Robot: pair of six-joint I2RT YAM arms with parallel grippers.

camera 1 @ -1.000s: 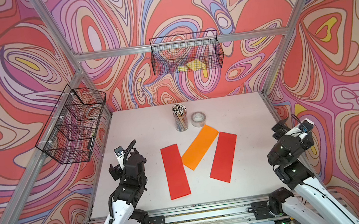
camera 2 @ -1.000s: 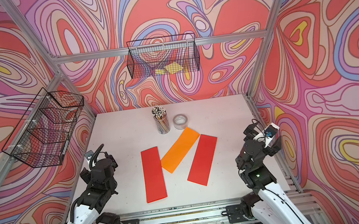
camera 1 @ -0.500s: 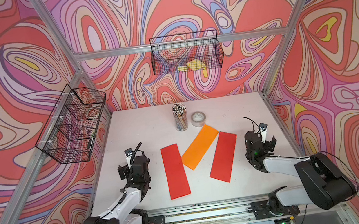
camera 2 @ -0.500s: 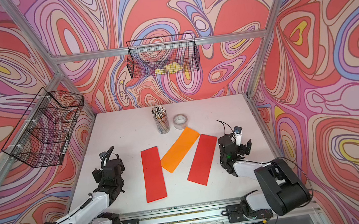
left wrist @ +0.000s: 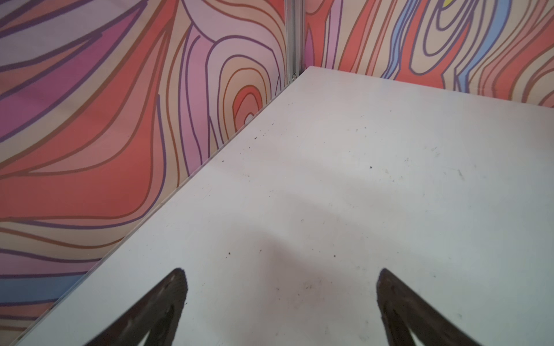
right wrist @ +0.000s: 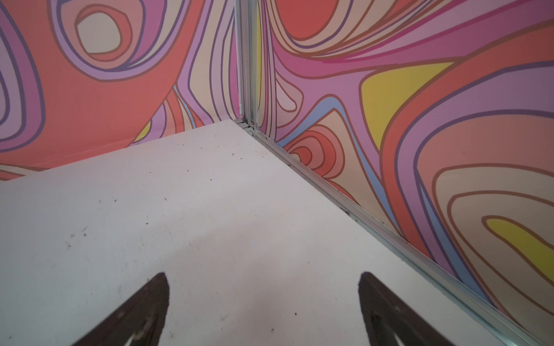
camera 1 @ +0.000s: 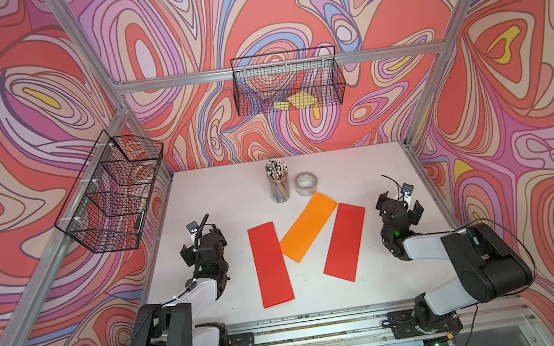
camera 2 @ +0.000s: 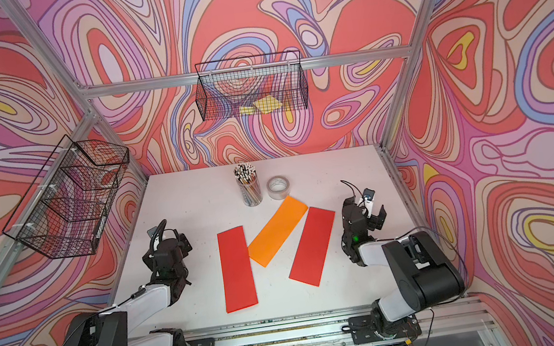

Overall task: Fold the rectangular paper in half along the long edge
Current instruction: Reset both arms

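**Near to far.** Both arms reach in low from the front rail of the white table (camera 1: 227,195).

- **Left claw** (camera 1: 203,241): set low over bare tabletop by the table's left edge. It is released, with the jaws spread wide and nothing between them, and its wrist view shows the same (left wrist: 281,278).
- **Right claw** (camera 1: 399,212): in the matching place by the right edge, likewise released and empty (right wrist: 263,281).
- **Papers:** three rectangular strips lie flat and unfolded between the claws, apart from both, forming a reversed N.
  - The left red paper (camera 1: 270,264) lies nearest the front.
  - The right red paper (camera 1: 344,241) slants beside it.
  - The orange paper (camera 1: 308,226) runs diagonally between them, its corners meeting or nearly meeting each red strip.
- **Beyond the papers:** a pencil cup (camera 1: 279,186) stands upright, with a tape roll (camera 1: 305,184) just beside it.
- **Walls:** a wire side basket (camera 1: 108,199) hangs on the left wall. A back basket (camera 1: 246,90) on the far wall holds yellow sheets (camera 1: 300,100).
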